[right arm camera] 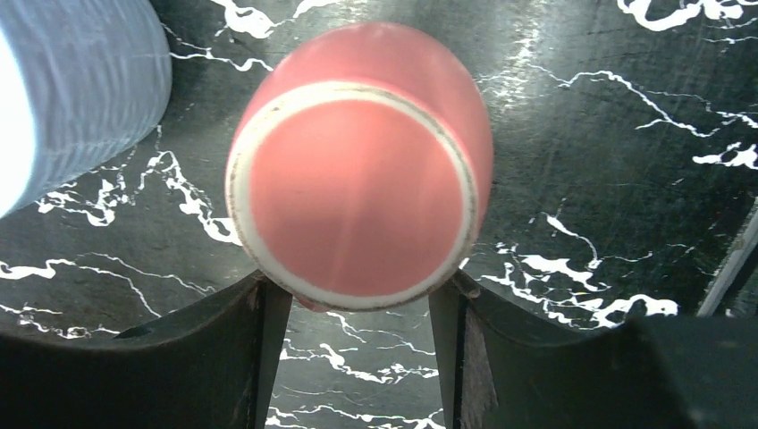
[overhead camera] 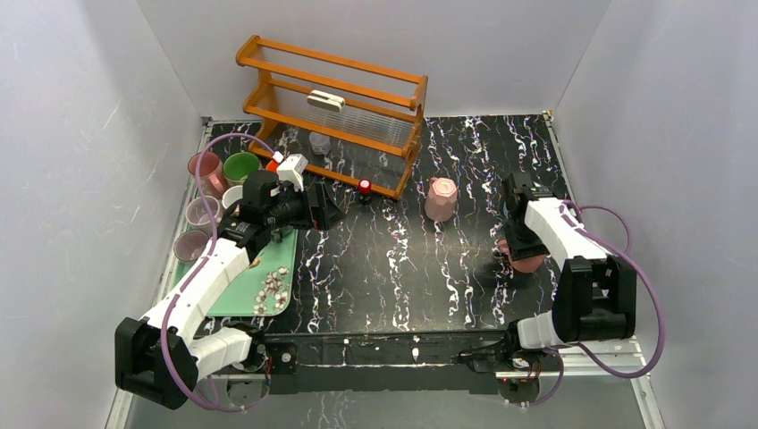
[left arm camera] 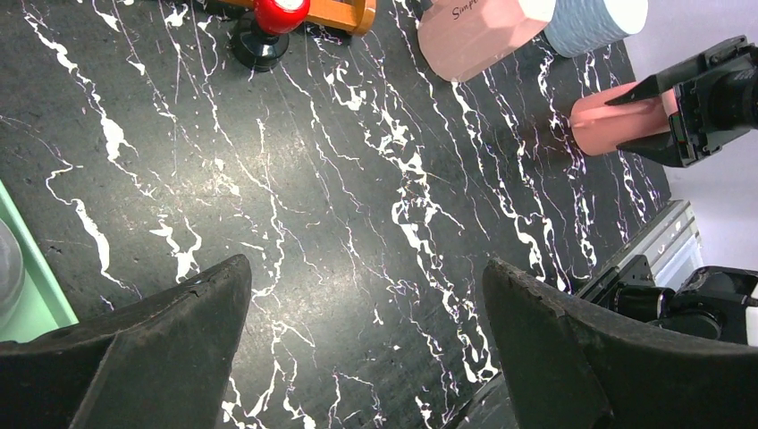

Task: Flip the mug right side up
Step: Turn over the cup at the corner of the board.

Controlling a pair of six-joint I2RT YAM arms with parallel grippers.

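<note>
Salmon-pink ceramic mug (overhead camera: 527,262) at centre-right of top view, on black marbled tabletop (overhead camera: 402,277). Inverted: flat base with pale unglazed ring faces up, long axis vertical. Right gripper (right arm camera: 357,299) directly above, pointing down, jaws about half closed, straddling base. Pads are closing in on 2 opposite sides, so not yet gripped. Left gripper (left arm camera: 366,357) at left of top view, well apart, jaws fully spread, empty. Right arm nearer.

The left arm (overhead camera: 201,286) and right arm (overhead camera: 556,228) are wearing white shells over black joints, each trailing 1 purple cable (overhead camera: 659,308); black wedge-shaped fingers (left arm camera: 152,349) are tapering.
</note>
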